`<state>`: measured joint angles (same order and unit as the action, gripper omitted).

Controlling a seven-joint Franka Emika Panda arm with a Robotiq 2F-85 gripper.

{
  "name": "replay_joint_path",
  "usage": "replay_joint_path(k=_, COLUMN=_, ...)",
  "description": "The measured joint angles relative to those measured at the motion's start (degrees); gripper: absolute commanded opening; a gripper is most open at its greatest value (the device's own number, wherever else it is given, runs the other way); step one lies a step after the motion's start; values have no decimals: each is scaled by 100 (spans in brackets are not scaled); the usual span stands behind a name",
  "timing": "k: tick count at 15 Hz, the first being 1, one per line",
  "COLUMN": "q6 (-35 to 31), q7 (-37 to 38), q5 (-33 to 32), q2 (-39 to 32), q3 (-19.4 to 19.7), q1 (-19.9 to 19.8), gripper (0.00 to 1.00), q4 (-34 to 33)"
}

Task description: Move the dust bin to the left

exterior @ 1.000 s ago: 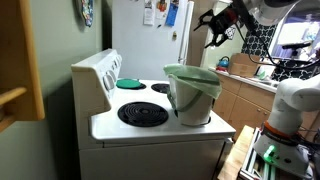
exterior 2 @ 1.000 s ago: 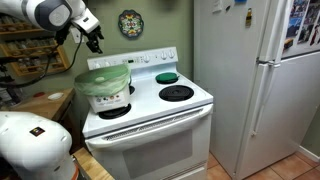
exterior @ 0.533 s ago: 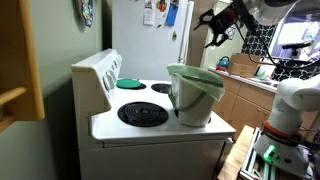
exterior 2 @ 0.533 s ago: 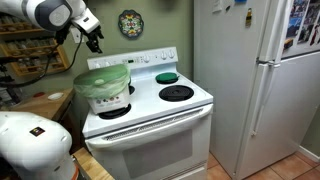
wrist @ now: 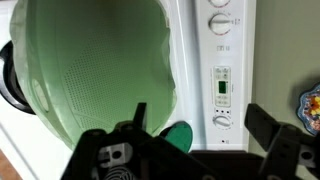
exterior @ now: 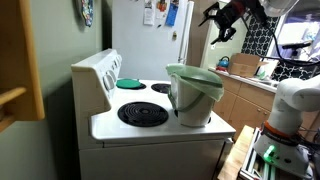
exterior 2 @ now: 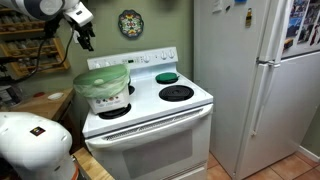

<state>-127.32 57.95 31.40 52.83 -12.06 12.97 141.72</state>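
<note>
The dust bin (exterior: 195,95) (exterior 2: 103,88), pale with a light green rim, stands upright on the stove top over a front burner. In the wrist view I look down into the dust bin's green inside (wrist: 90,80). My gripper (exterior: 222,24) (exterior 2: 85,40) hangs high above the stove, well clear of the bin and touching nothing. Its two dark fingers spread wide in the wrist view, gripper (wrist: 200,125), with the stove's control panel between them. The jaws are open and empty.
A flat teal dish (exterior: 130,83) (exterior 2: 166,77) (wrist: 180,137) lies on a back burner. The white stove (exterior 2: 150,115) has a raised control panel (wrist: 220,70). A tall fridge (exterior 2: 250,80) stands beside it, and a wooden counter (exterior: 245,95) on the other side.
My gripper has risen a little further above the bin and stays open. The dust bin has not moved.
</note>
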Motion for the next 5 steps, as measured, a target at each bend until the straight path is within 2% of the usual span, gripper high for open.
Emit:
replay_joint_path(k=2, q6=425, q7=-11, q5=-61, q2=5, q3=5, q1=-44, gripper=100, q4=-150)
replay_joint_path(k=5, q6=522, q7=-25, q5=-86, q2=4, q3=5, q1=-67, gripper=100, q4=-201)
